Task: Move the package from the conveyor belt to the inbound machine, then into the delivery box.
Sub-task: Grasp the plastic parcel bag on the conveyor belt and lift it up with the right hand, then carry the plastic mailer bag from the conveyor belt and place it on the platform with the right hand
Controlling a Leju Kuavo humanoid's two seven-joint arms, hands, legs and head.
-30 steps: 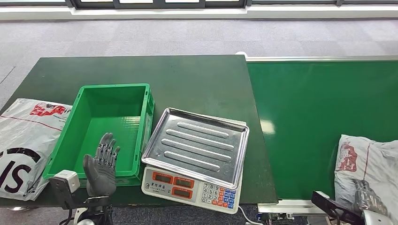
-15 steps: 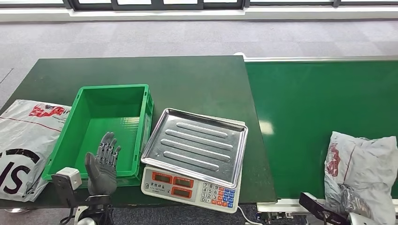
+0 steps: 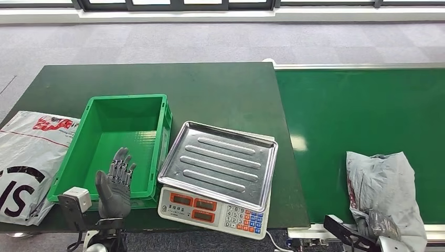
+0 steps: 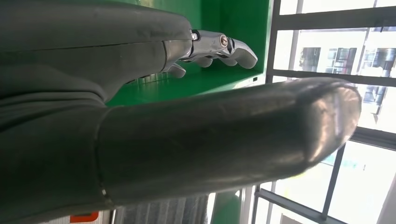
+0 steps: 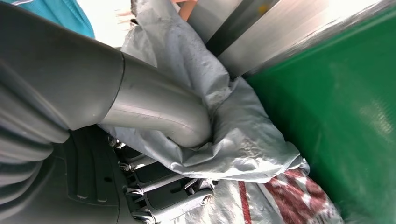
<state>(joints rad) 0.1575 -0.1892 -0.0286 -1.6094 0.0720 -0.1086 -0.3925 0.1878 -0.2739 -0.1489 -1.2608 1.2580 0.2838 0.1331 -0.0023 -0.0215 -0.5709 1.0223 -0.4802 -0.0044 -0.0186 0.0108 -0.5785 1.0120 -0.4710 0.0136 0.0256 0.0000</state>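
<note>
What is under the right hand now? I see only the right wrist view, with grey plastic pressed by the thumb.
Observer: The right hand grips a grey package at the near edge of the green conveyor belt.
Operator: Is the weighing machine free?
Observer: Yes, the steel tray of the scale holds nothing; it sits left of the belt.
Operator: And the left hand?
Observer: The left hand is open, fingers apart, at the near wall of the green box, which has nothing inside.

Scale tray bare, crate beside
</note>
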